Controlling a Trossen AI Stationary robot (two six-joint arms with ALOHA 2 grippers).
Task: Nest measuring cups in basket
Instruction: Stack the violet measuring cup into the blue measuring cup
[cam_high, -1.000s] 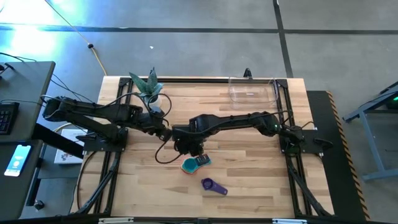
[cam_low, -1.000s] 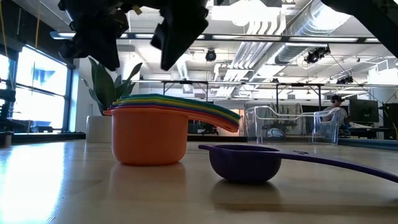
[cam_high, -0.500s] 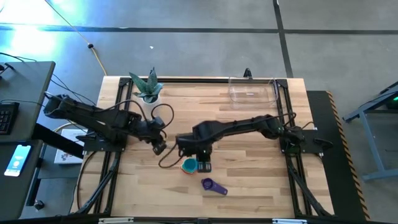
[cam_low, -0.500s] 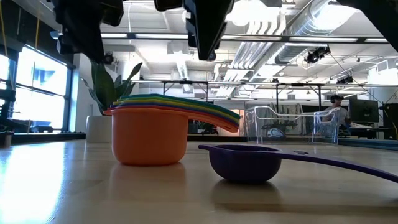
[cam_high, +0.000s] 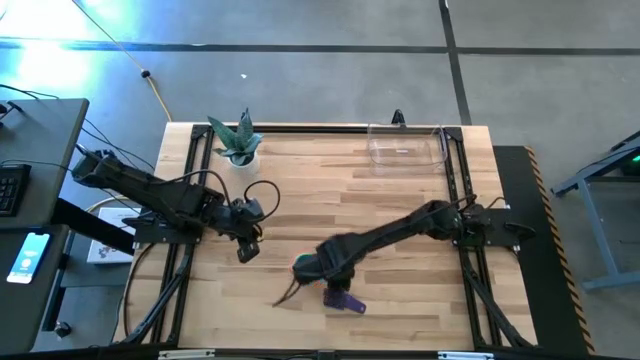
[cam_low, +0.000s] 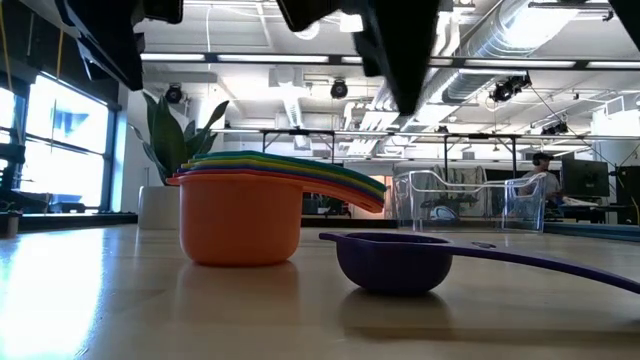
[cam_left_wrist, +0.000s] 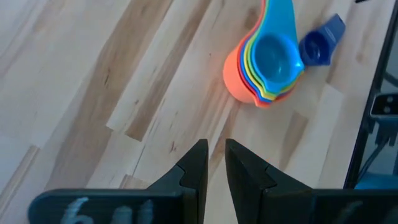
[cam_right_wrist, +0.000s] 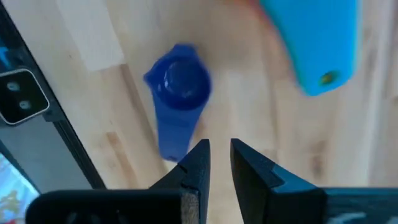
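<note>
A nested stack of cups, orange outermost and teal on top (cam_left_wrist: 264, 56), stands on the table near its middle; it also shows in the low view (cam_low: 240, 215). The purple cup (cam_high: 345, 300) lies alone just nearer the front edge, bowl on the wood, and also shows in the right wrist view (cam_right_wrist: 180, 84). My right gripper (cam_high: 326, 278) hovers slightly open above the gap between the stack and the purple cup. My left gripper (cam_high: 245, 250) is slightly open and empty, left of the stack. The clear basket (cam_high: 405, 148) stands at the far right.
A white pot with a green plant (cam_high: 237, 140) stands at the far left corner. A dark cable (cam_high: 285, 295) hangs from my right arm's wrist, left of the purple cup. Bare wood lies between the cups and the basket.
My right gripper has moved from over the far side of the stack toward the table's near edge, and now stands above the stack and the purple cup. My left gripper has drawn back toward the near left. The cups have stayed in place.
</note>
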